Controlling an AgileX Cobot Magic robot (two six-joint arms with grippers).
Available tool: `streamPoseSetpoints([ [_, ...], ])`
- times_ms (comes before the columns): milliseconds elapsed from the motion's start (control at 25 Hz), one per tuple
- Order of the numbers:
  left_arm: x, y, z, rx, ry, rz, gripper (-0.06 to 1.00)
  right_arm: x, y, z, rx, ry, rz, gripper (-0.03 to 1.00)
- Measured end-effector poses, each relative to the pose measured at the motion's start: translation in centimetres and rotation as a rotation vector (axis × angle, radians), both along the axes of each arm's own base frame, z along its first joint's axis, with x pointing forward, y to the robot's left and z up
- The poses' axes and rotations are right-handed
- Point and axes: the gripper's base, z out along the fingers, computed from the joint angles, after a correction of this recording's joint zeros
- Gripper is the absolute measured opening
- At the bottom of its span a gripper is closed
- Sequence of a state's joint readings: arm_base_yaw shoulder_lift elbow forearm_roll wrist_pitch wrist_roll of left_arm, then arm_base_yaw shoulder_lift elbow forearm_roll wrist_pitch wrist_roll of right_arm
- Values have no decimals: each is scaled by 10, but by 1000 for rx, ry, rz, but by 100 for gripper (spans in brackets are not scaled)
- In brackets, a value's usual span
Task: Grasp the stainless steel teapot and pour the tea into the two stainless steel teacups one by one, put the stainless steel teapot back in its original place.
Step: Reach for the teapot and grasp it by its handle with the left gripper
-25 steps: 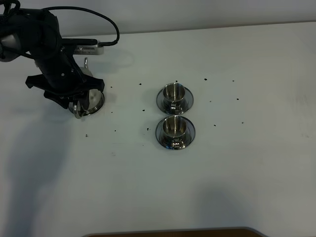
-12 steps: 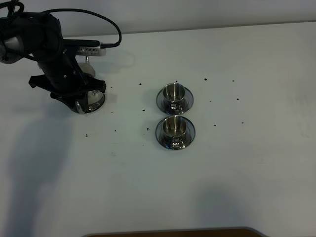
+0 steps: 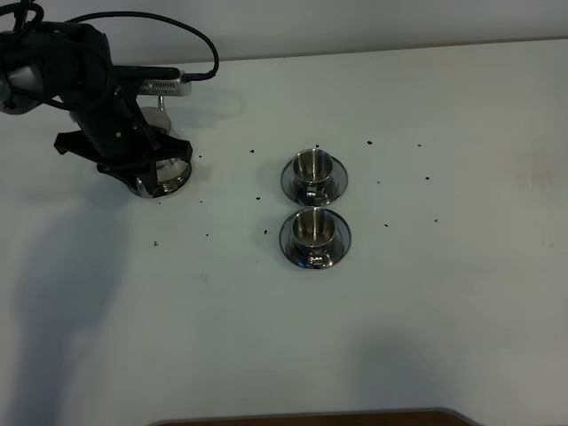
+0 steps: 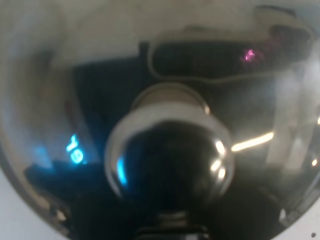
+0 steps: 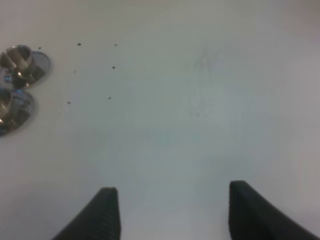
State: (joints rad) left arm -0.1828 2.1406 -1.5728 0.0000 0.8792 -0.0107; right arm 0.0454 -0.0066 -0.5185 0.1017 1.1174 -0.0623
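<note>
Gripping the shiny rounded stainless steel teapot (image 3: 170, 167) at the white table (image 3: 444, 311)'s far left, black left gripper (image 3: 146, 183) jaws closed on it for lifting toward the two small shiny steel teacups (image 3: 314, 165) (image 3: 314, 226); right gripper (image 5: 170, 210) idle, jaws wide.

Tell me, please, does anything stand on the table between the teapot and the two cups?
Nothing visible does. Between the teapot and the far cup and near cup lies only bare table with a few small dark specks. The way looks open.
</note>
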Motion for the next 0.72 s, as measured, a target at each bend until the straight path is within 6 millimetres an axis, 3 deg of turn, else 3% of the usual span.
streamPoseSetpoints([
  [720,-3,0,0,-3,28,-15,24,0,0,0,1,0,0,48],
])
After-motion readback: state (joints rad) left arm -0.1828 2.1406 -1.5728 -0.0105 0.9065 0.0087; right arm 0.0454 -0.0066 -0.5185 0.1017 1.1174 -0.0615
